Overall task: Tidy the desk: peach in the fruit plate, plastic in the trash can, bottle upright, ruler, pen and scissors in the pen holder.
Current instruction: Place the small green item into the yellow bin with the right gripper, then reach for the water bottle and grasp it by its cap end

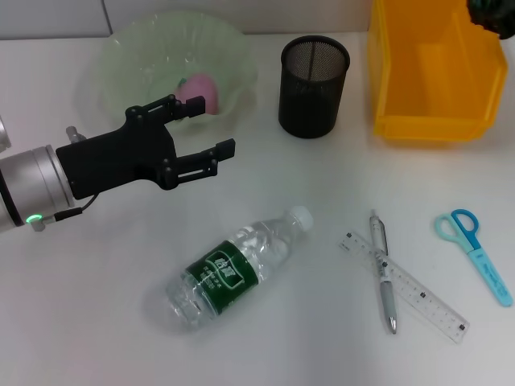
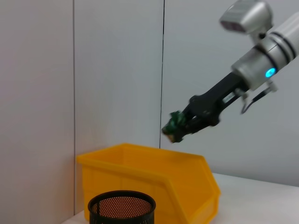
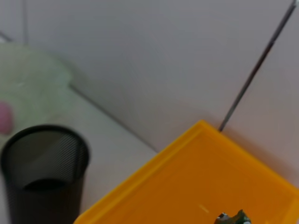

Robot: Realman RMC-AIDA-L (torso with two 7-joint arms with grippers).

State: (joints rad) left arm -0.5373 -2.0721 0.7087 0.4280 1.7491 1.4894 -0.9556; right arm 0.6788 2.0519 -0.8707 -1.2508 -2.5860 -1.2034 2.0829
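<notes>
A pink peach (image 1: 201, 88) lies in the pale green fruit plate (image 1: 137, 56). My left gripper (image 1: 213, 126) hovers open and empty just in front of the plate. The crumpled green plastic (image 2: 174, 125) is held by my right gripper (image 2: 183, 128), shut on it above the yellow trash can (image 1: 434, 80). On its side at the table's middle lies the bottle (image 1: 237, 265). Right of it the pen (image 1: 385, 273) crosses the clear ruler (image 1: 414, 289), with the blue scissors (image 1: 475, 249) farther right. Between plate and bin stands the black mesh pen holder (image 1: 314, 76).
A grey wall runs close behind the plate, pen holder and trash can. The white table (image 1: 96, 322) spreads in front of my left arm.
</notes>
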